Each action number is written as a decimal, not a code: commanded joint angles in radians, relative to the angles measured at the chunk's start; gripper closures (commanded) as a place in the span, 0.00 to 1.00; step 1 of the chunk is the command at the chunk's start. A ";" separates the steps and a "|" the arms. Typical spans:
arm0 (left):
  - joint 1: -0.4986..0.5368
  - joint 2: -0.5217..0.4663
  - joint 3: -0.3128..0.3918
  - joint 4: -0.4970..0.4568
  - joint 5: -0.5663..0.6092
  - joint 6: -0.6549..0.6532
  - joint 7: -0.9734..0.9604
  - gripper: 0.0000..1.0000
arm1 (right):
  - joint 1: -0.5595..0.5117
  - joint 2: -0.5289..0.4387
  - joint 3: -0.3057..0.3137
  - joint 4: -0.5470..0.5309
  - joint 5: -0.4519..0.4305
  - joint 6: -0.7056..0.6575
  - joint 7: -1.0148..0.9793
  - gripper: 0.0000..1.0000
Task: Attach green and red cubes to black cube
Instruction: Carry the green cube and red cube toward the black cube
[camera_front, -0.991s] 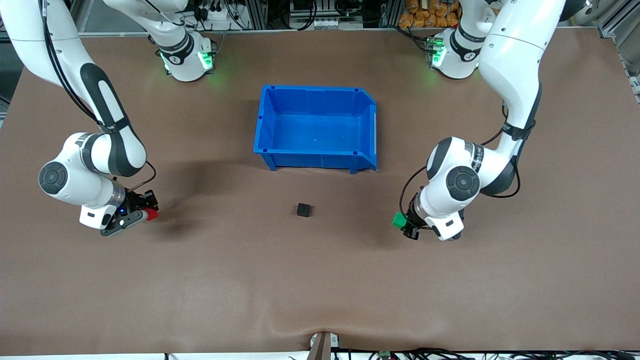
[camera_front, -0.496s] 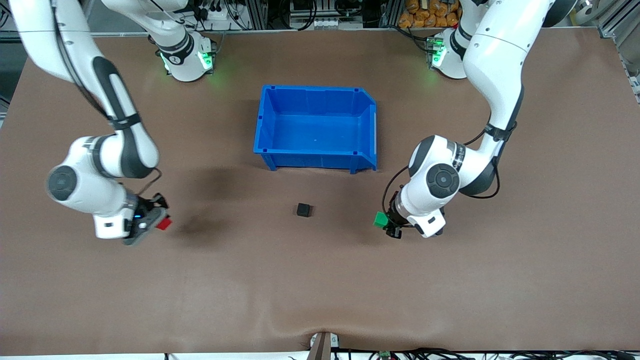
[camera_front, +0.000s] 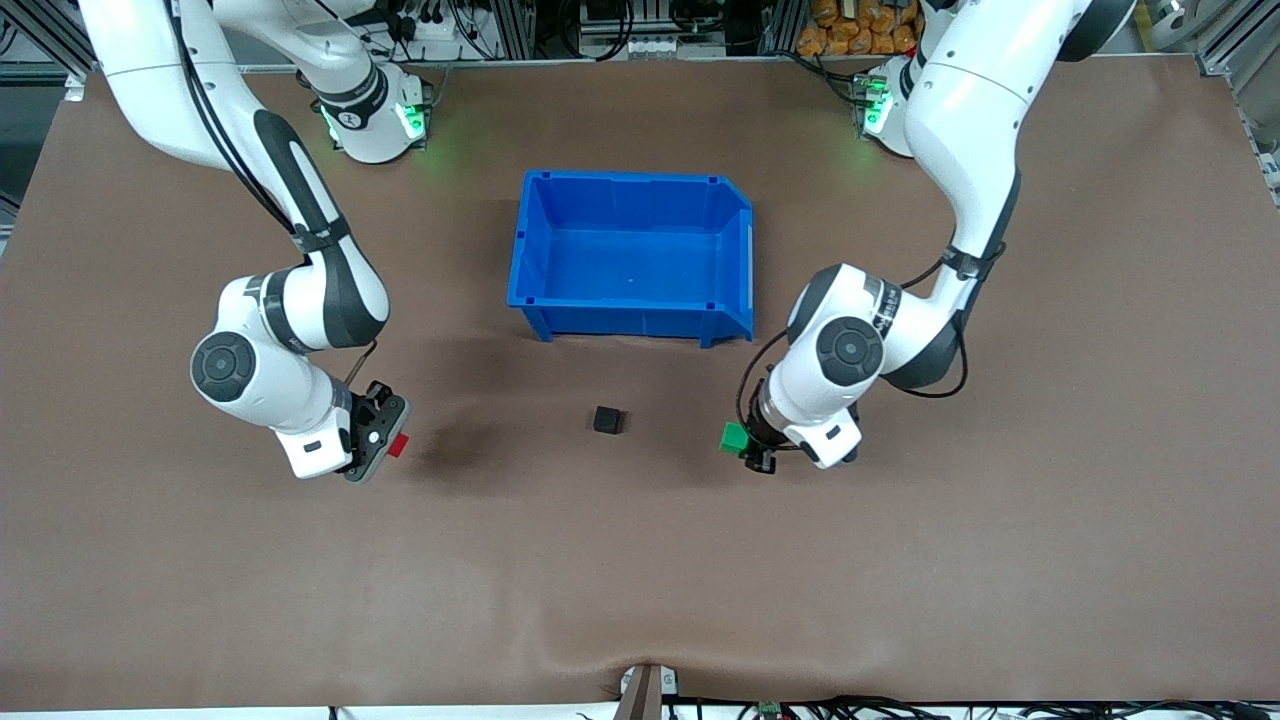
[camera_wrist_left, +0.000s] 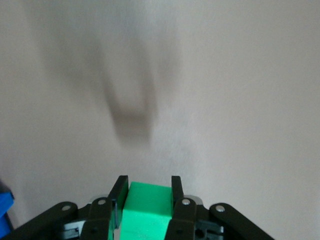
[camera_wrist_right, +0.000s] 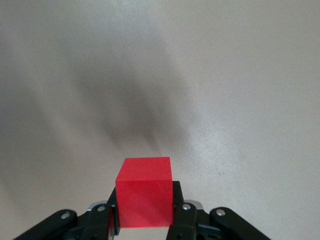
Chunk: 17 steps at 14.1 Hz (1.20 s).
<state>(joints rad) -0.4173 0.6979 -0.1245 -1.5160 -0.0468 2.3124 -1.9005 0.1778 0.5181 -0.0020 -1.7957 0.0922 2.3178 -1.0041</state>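
The black cube (camera_front: 607, 419) sits alone on the brown table, nearer the front camera than the blue bin. My left gripper (camera_front: 742, 444) is shut on the green cube (camera_front: 734, 437) (camera_wrist_left: 147, 207), held above the table toward the left arm's end from the black cube. My right gripper (camera_front: 388, 446) is shut on the red cube (camera_front: 398, 446) (camera_wrist_right: 145, 192), held above the table toward the right arm's end from the black cube. Both wrist views show only bare table past the held cubes, except for a bit of the blue bin in the left one; the black cube is out of view in them.
An empty blue bin (camera_front: 527, 260) stands at mid-table, farther from the front camera than the black cube. The brown table top is smooth along the edge nearest the front camera. Both arms' bases (camera_front: 370, 120) (camera_front: 890, 110) stand at the table's edge farthest from the front camera.
Both arms have swung inward toward the black cube, each carrying its cube. The right gripper with the red cube moved farther than the left one with the green cube.
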 joint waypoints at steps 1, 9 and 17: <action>-0.021 0.008 0.009 0.033 -0.013 -0.021 -0.017 1.00 | -0.003 0.026 0.000 0.032 0.008 -0.015 -0.034 1.00; -0.095 0.084 0.009 0.146 -0.019 -0.010 -0.173 1.00 | 0.060 0.117 -0.001 0.139 0.005 -0.009 -0.062 1.00; -0.192 0.193 0.025 0.210 -0.016 0.056 -0.317 1.00 | 0.137 0.180 0.000 0.203 0.009 -0.017 -0.139 1.00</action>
<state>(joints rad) -0.5734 0.8605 -0.1214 -1.3568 -0.0473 2.3713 -2.1826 0.2897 0.6864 0.0039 -1.6184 0.0927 2.3208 -1.1277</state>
